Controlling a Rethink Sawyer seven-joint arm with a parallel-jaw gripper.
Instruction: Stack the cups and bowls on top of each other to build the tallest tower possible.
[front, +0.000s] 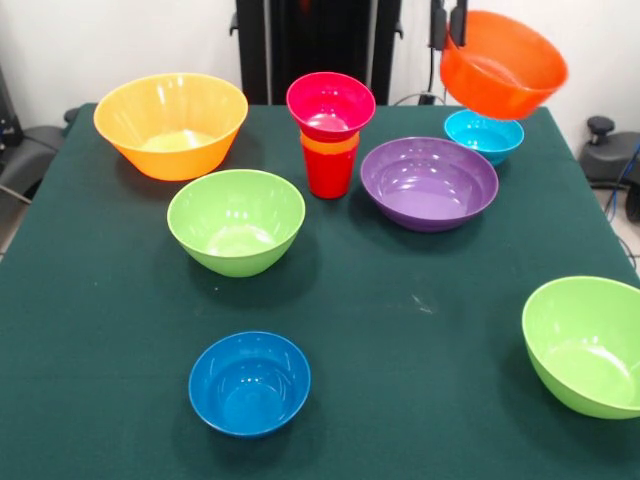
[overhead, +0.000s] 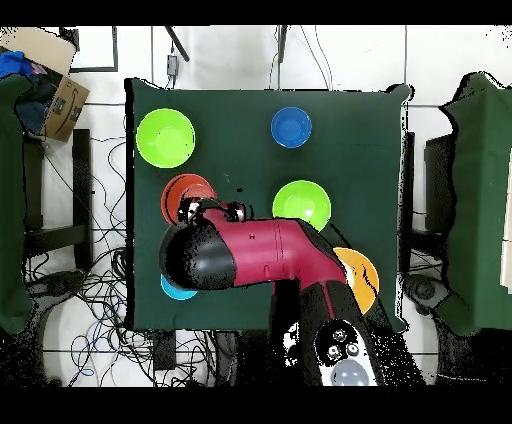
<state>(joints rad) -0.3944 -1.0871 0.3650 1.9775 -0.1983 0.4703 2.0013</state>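
Note:
My gripper (front: 450, 36) comes down at the top right and is shut on the rim of the orange bowl (front: 502, 65). It holds the bowl tilted in the air above the light blue bowl (front: 483, 136). The tower (front: 330, 140) stands at the back centre: a red cup at the base, an orange cup in it, and the small pink bowl (front: 331, 104) on top. The purple bowl (front: 428, 183) sits right of the tower. In the overhead view the arm (overhead: 250, 255) hides the tower and the purple bowl, and the orange bowl (overhead: 180, 195) shows at its end.
The large yellow-orange bowl (front: 170, 125) is at the back left. One lime green bowl (front: 236, 221) sits left of centre, the other lime green bowl (front: 585, 346) at the right edge. The dark blue bowl (front: 249, 383) is near the front.

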